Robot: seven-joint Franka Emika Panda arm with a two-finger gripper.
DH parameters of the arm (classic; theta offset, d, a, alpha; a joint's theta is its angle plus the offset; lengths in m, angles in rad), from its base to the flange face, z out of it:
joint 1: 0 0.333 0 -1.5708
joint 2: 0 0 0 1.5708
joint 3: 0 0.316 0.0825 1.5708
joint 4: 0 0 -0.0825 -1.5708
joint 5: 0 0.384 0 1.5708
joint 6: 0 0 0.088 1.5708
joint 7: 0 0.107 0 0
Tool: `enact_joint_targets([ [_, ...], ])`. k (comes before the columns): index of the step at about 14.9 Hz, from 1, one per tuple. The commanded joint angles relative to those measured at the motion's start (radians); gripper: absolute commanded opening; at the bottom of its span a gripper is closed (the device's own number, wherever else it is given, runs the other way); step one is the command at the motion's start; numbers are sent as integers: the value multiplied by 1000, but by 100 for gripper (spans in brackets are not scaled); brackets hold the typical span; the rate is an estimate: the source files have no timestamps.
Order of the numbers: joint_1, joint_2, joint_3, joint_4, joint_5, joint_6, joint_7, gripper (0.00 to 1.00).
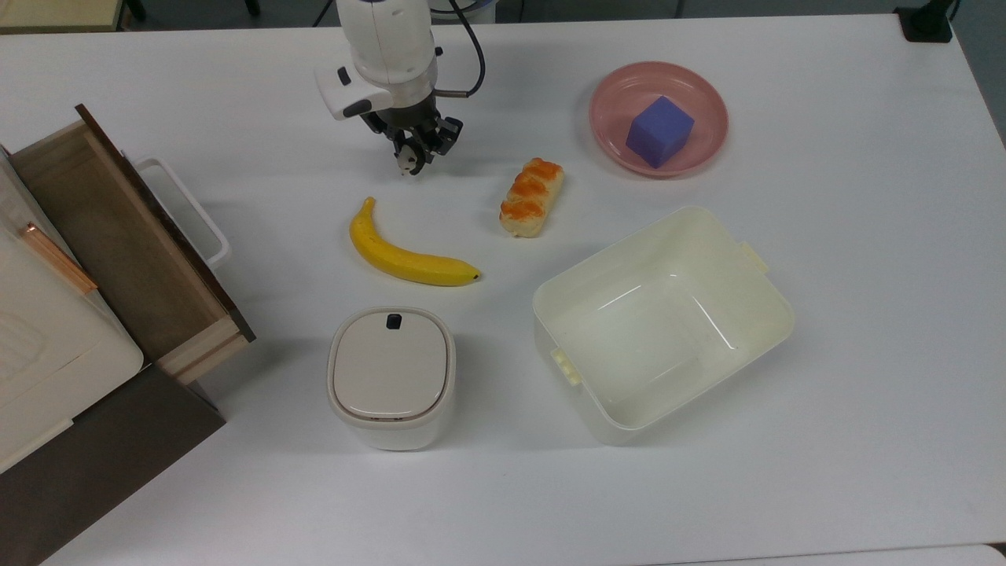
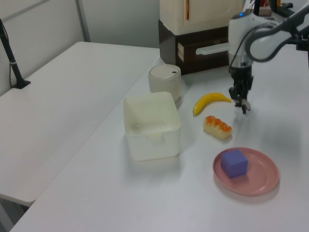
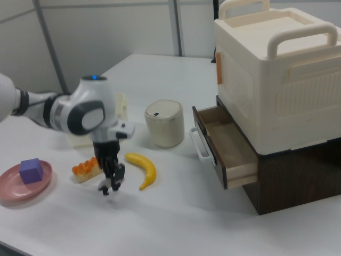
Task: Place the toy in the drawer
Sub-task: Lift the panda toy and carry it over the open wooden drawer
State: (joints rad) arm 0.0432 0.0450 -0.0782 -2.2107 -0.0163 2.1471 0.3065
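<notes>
The toy (image 1: 406, 162), a small black-and-white panda, sits between the fingertips of my gripper (image 1: 413, 154), which is shut on it at the far middle of the table. In the left view the toy (image 2: 245, 107) hangs just above the tabletop under the gripper (image 2: 243, 101), to the right of the banana. The right view shows the gripper (image 3: 110, 183) pointing straight down with the toy (image 3: 105, 187) at its tip. The drawer (image 1: 118, 244) stands pulled open at the top view's left, its brown floor bare, with a white loop handle (image 1: 191, 206). The drawer (image 3: 226, 146) is also open in the right view.
A banana (image 1: 405, 255) lies between the gripper and the drawer side. A bread loaf (image 1: 532, 196), a lidded white bin (image 1: 391, 376), a cream tub (image 1: 747, 306) and a pink plate (image 1: 621, 86) with a purple cube (image 1: 659, 130) stand nearby. A cream box (image 3: 277, 74) sits above the drawer.
</notes>
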Motion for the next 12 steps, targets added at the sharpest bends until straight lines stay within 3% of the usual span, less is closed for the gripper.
enact_joint_targets([
  [1, 3, 2, -6, 176, -43, -134, -35, 15],
  [5, -51, 48, -11, 391, -62, -208, -130, 16],
  [8, -124, 120, -12, 584, -65, -207, -323, 17],
  [12, -190, 209, -12, 715, -65, -190, -407, 18],
])
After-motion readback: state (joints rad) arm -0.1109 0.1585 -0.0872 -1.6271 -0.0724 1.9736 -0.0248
